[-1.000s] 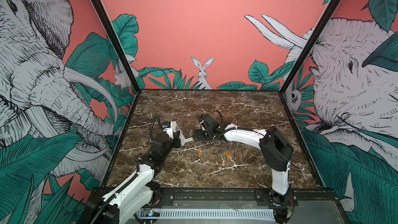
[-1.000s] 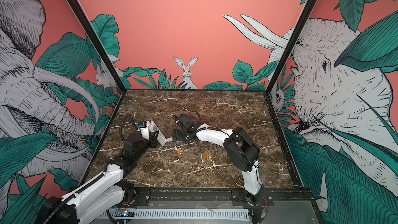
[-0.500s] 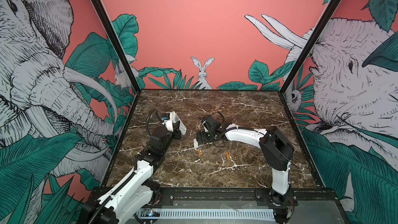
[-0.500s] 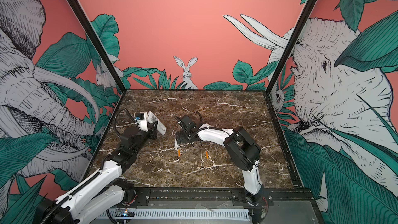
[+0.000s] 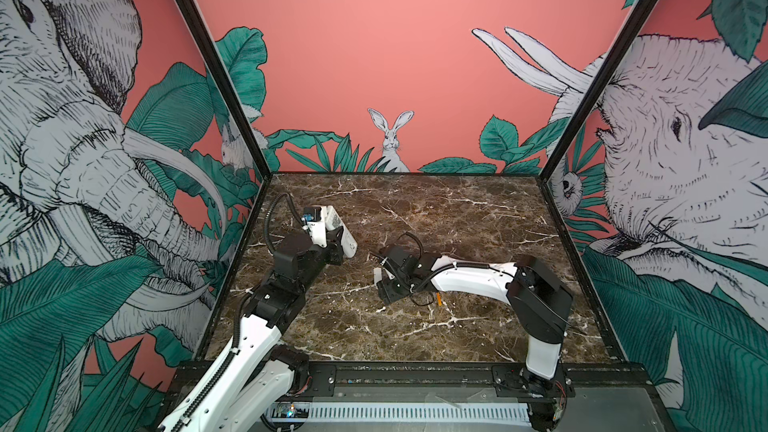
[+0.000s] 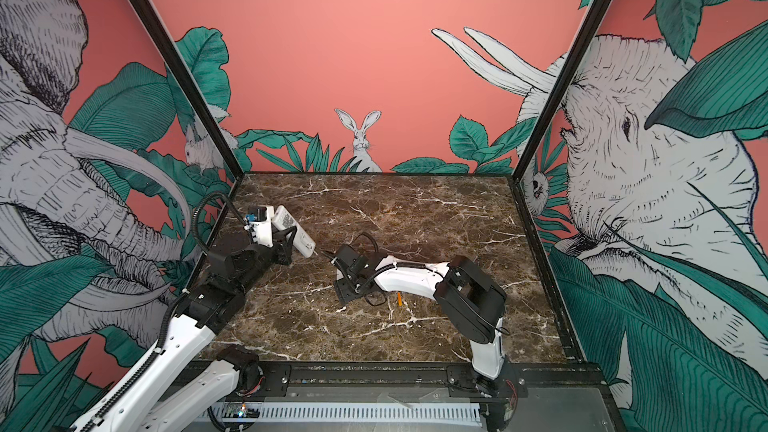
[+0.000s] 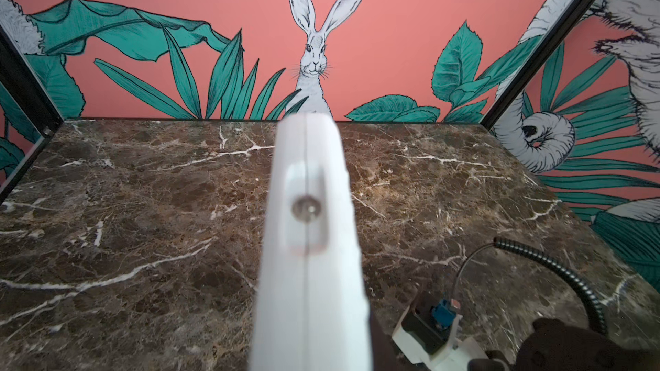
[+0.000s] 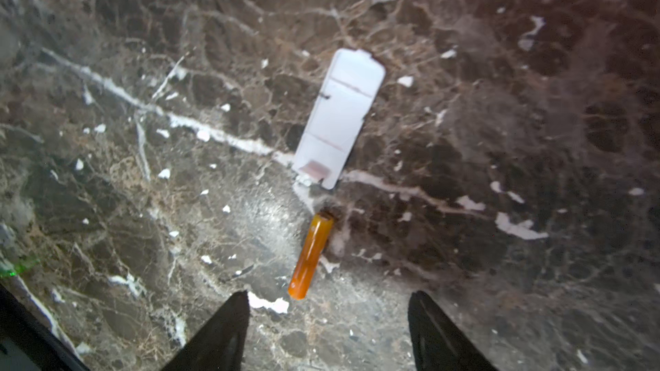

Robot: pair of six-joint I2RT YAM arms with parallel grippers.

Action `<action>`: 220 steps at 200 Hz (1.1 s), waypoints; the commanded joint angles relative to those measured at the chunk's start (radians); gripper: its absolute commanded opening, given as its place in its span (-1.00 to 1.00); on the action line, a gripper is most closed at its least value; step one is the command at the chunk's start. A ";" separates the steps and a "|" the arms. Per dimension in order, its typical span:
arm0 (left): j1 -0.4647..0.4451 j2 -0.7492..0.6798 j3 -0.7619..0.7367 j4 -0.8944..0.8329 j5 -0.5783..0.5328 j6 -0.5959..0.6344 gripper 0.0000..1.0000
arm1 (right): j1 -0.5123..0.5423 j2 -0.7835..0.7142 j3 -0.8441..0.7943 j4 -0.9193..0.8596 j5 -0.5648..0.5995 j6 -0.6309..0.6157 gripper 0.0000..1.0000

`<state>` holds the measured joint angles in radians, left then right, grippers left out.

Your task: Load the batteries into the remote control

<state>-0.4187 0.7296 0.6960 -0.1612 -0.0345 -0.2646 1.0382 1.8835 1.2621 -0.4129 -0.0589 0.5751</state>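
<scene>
The left tool point(image 5: 340, 246) is clamped on the remote control point(image 5: 341, 229), raised over the counter's point(image 5: 415, 209) left side, on edge, long axis aimed at the back wall. The right tool point(image 8: 328, 296) gapes empty above one of the batteries point(image 8: 311, 256), lying flat, pointing toward the loose cover point(image 8: 339, 119). Best advance until the fingers point(image 8: 221, 330) straddle its middle, then close across it.

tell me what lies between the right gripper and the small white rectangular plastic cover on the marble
In the right wrist view, one thin orange cylindrical battery lies flat on the marble between the right gripper and the white cover, touching neither.
</scene>
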 commanded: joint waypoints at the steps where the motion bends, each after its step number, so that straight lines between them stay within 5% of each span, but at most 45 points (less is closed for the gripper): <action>1: 0.015 -0.047 0.057 -0.071 0.031 -0.007 -1.00 | 0.019 0.034 0.039 -0.035 0.046 0.015 0.28; 220: 0.088 -0.122 0.071 -0.122 0.075 -0.031 -1.00 | 0.068 0.148 0.132 -0.104 0.127 0.034 -0.24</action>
<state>-0.3477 0.6216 0.7383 -0.2939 0.0208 -0.2817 1.0889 2.0083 1.3697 -0.4866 0.0353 0.5995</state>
